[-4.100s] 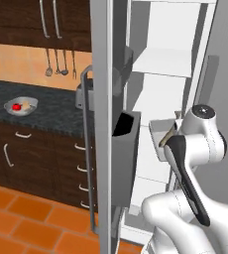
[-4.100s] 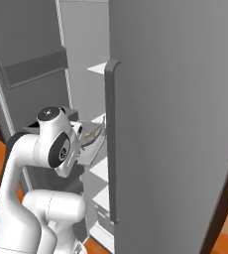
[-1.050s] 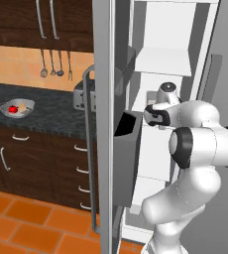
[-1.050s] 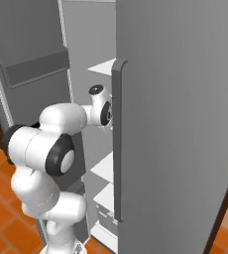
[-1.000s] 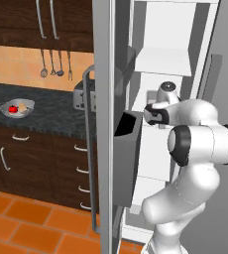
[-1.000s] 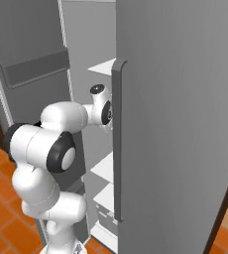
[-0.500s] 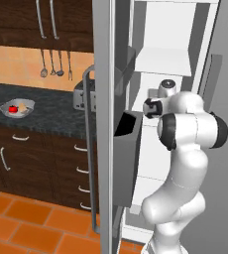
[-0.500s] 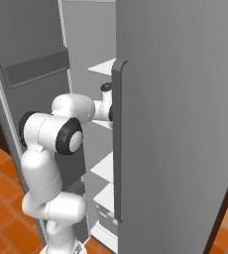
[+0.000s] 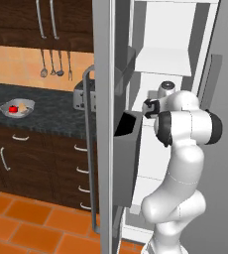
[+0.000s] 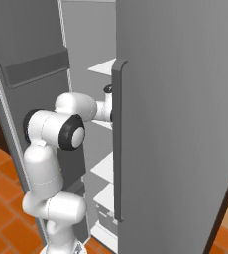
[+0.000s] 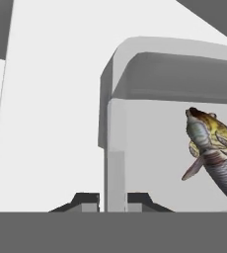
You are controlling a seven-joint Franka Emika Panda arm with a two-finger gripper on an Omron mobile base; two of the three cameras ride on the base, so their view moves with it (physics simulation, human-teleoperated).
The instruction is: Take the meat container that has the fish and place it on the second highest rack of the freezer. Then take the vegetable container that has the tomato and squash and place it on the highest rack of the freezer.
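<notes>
The meat container with the fish is held at its wall by the gripper, whose fingertips pinch the rim from either side. The container is inside the freezer, carried at the height of the middle white shelves; which shelf it hangs over cannot be told from here. The arm reaches in past the open door with its dark bin.

Procedure for the step in hand: keep the container level so that the fish does not slide, confirm that the shelf below is the second highest rack and not the top one, lower until the base sits flat, and only then spread the fingers. Withdraw straight back to clear the door bin.

Compared with four seconds ago, the arm was folded low outside the shelves; it has since extended into the freezer, and over the last second the elbow has swung further upright. The bowl with the tomato on the dark surface is unchanged.
</notes>
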